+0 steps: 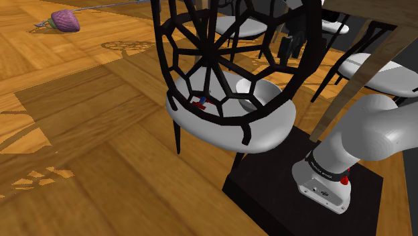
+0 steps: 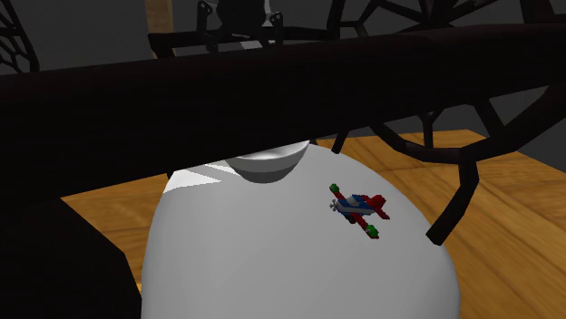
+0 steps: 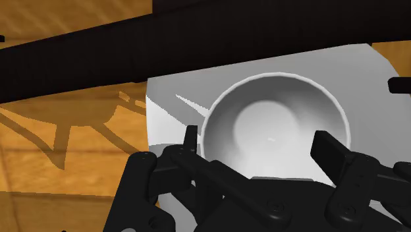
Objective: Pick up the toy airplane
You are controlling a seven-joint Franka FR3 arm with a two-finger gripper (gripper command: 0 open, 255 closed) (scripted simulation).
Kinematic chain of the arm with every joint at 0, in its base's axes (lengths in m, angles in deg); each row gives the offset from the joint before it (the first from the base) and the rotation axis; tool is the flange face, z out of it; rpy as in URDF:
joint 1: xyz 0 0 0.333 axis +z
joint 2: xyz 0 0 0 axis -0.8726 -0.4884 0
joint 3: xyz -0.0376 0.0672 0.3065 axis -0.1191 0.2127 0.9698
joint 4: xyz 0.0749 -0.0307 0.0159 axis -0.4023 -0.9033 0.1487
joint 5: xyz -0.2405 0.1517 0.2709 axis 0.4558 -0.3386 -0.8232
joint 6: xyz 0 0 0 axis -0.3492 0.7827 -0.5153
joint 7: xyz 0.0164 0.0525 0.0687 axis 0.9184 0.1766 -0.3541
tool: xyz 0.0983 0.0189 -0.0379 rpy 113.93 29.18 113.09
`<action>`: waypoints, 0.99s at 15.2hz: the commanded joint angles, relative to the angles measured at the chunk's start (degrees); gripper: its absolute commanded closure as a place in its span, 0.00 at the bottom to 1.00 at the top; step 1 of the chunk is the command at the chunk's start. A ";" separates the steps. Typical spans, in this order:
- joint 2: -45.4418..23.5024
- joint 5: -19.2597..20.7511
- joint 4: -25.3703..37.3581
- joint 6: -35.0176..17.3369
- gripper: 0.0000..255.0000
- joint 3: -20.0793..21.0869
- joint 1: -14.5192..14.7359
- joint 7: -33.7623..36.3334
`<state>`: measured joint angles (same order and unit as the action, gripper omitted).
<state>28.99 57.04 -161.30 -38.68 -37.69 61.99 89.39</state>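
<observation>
– Purple lump point(image 1: 65, 21), far left in the shoulder view, lay on the wooden floor point(image 1: 100, 154). What it was, I couldn't tell.
– And to its right?
– A black web-backed chair point(image 1: 213, 62) stood there with a white seat point(image 1: 268, 134). Through the bars of the web the toy airplane point(image 1: 200, 103) showed, red and blue, lying on that seat. A white bowl point(image 1: 258, 90) sat to its right on the same seat, near the plane but apart from it.
– Further over?
– The white arm point(image 1: 375, 134) rose from its black stand point(image 1: 268, 194) at the lower right.
– What did the second exterior view give?
– The bowl point(image 2: 265, 163) sat near the middle, half under a dark bar point(image 2: 272, 91). The airplane point(image 2: 360, 208) lay to its right on the seat point(image 2: 272, 272), green bits at two ends, with nothing touching it.
– And the claw?
– In the wrist view the claw point(image 3: 257, 137) hung over the bowl point(image 3: 273, 112), its fingers point(image 3: 190, 140) spread wide apart and holding nothing.
</observation>
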 commanded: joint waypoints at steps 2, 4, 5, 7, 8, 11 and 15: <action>-0.21 -0.98 -1.06 -1.96 0.00 0.91 0.09 2.15; -0.99 -2.82 -2.92 -6.03 0.00 2.78 0.26 6.39; -1.55 -3.67 -3.71 -8.13 0.00 3.73 0.36 8.49; -3.05 -5.24 -4.99 -12.44 0.00 5.68 0.50 12.65; -3.99 -5.93 -5.48 -14.65 0.00 6.67 0.55 14.72; -7.47 -7.61 -6.31 -21.36 0.00 9.74 0.49 20.89; -13.58 -8.37 -5.88 -30.26 0.00 13.63 0.17 29.45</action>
<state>18.05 48.84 -167.11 -65.97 -26.73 61.77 116.18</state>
